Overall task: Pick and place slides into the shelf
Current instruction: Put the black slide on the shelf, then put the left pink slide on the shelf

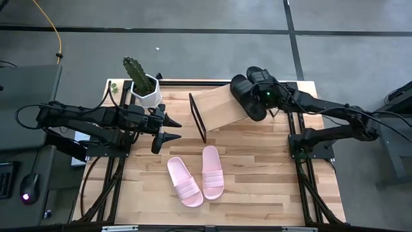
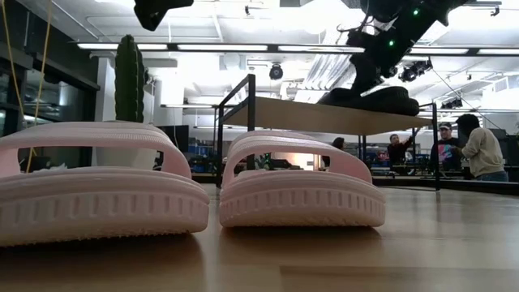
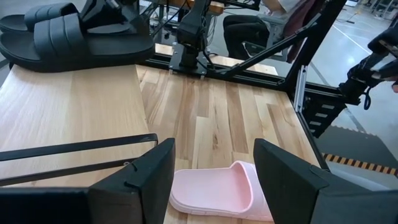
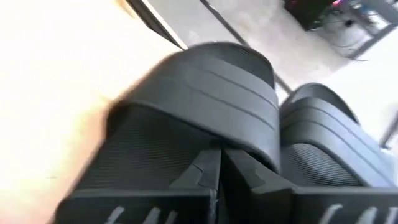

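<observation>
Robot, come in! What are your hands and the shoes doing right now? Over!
Left tool open, nothing held. Right tool shut over black slides on shelf. Pink slides on table. Nothing blocking.

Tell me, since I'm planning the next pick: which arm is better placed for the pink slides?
Probably left. Its open claw hovers near the pink slides, one showing between its fingers in the wrist view. The right claw is shut at the black slides on the shelf.

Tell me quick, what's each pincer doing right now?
Left pincer: open, empty, above the table left of the shelf.
Right pincer: shut, at the black slides on the shelf; grip cannot be told.
</observation>
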Controlling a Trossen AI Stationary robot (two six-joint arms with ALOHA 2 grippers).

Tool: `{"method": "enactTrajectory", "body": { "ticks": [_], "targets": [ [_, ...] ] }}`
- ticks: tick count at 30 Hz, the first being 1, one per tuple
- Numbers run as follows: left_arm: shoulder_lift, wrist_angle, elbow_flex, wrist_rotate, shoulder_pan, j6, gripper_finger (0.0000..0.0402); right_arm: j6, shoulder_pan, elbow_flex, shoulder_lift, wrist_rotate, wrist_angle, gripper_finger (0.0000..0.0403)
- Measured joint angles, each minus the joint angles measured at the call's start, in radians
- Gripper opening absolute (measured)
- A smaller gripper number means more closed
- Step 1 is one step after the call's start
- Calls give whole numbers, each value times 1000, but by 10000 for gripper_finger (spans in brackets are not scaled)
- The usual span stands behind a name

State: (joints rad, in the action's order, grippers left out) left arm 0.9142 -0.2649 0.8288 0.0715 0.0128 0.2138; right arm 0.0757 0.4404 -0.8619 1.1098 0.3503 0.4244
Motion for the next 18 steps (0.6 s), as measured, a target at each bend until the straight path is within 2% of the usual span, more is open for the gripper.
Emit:
{"method": "enactTrajectory", "body": {
  "ticks": [5,12,18],
  "targets": [
    [0,0,0,0,0,0,207,-17,-45,-1,-35,-82,19,0],
    [0,0,0,0,0,0,207,-72,-128,-1,-63,-80,25,0],
    [0,0,0,0,0,0,207,-130,-233,-1,-64,-126,27,0]
  ]
}}
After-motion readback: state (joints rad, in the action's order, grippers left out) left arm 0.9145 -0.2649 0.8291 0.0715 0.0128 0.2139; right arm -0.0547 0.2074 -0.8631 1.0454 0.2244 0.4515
